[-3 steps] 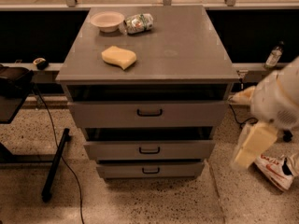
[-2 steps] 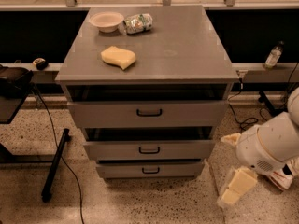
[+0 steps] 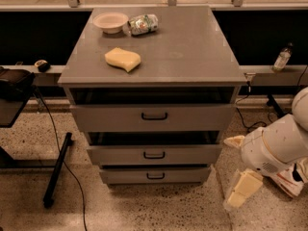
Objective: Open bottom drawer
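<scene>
The grey cabinet (image 3: 159, 57) has three drawers. The bottom drawer (image 3: 192, 175) is the lowest and slimmest, with a small black loop handle (image 3: 155, 176); its front sits nearly flush under the middle drawer (image 3: 197, 154). The tallest top drawer (image 3: 202, 117) is above. My white arm (image 3: 274, 146) is low at the cabinet's right side. My cream gripper (image 3: 243, 190) hangs near the floor, right of the bottom drawer and apart from its handle.
On the cabinet top lie a white bowl (image 3: 110, 21), a crumpled foil bag (image 3: 143, 24) and a yellow sponge (image 3: 123, 58). A bottle (image 3: 282, 57) stands on the right ledge. A black stand leg (image 3: 57, 167) and cable lie on the floor at left.
My arm has dropped from mid-cabinet height to near the floor, and the gripper has moved down and a little left. The drawers have not moved.
</scene>
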{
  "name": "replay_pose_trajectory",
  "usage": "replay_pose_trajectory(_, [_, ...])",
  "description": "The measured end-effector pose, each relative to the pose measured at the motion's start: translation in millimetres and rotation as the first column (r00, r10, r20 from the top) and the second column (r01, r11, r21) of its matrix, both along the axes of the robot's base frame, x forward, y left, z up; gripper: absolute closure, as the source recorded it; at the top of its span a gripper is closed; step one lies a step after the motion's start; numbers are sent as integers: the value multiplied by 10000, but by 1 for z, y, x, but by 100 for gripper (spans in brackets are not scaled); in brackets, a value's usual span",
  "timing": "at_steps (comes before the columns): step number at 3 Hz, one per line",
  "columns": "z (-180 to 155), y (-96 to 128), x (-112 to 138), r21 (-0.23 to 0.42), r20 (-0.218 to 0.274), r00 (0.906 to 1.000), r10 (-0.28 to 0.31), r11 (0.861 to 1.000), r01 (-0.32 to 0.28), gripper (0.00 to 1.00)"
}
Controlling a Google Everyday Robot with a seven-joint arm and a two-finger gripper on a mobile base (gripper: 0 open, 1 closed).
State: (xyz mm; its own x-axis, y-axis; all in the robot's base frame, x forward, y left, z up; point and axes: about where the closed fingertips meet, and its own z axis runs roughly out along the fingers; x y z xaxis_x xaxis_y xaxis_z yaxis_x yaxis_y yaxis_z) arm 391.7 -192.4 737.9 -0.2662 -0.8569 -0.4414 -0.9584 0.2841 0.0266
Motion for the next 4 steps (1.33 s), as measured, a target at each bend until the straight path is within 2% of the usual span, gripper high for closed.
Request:
replay_pose_trajectory(1, [-41,-16,57,1424,947,9954,142,9894,-276,0])
replay_pose_trajectory(2, [-93,-35,83,2642,952,9955,0,9641,-252,0])
replay_pose_trajectory(3, [-133,-47,73,3549,1044,9921,700,9292,-1029,0])
replay_pose_trajectory(4, [-141,-44,71,3611,1130,9889,963,9233,-1312,0])
